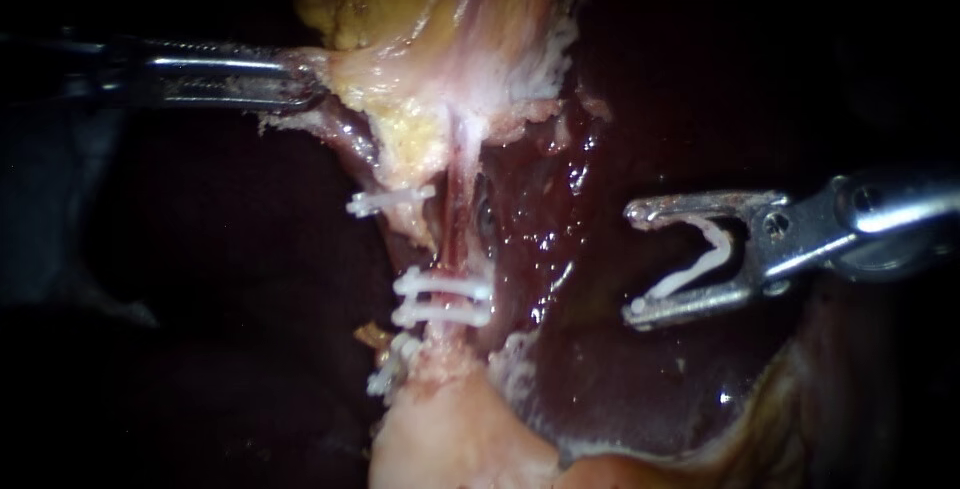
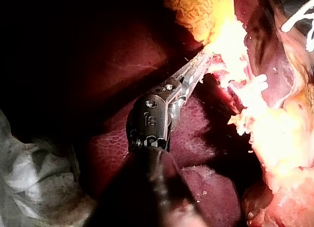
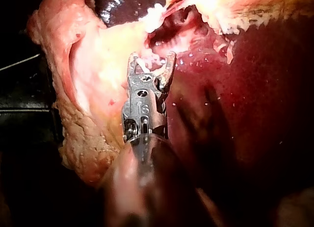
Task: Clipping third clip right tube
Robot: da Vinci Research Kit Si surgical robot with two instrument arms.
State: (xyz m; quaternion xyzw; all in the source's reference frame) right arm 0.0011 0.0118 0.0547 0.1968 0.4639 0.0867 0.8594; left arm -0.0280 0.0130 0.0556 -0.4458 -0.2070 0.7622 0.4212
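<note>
The right tube (image 1: 455, 214) runs as a thin red strand down the middle of the endoscope view, with two white clips (image 1: 442, 299) across its lower part. To its left, the left tube carries a white clip (image 1: 390, 199), and another clip (image 1: 390, 369) sits lower down. My right instrument (image 1: 632, 264) stands apart to the right of the tubes, over the liver (image 1: 620, 389). Its jaws are spread wide and hold an open white clip (image 1: 690, 267) (image 3: 143, 65). My left instrument (image 1: 300, 84) (image 2: 201, 65) is shut on the pale edge of the gallbladder (image 1: 400, 9), holding it to the upper left.
Pale fatty tissue (image 1: 450, 439) lies below the clips. Wet dark liver surface fills the space between the tubes and my right instrument. In the left wrist view, a grey cloth (image 2: 34, 178) lies beside the left instrument's shaft.
</note>
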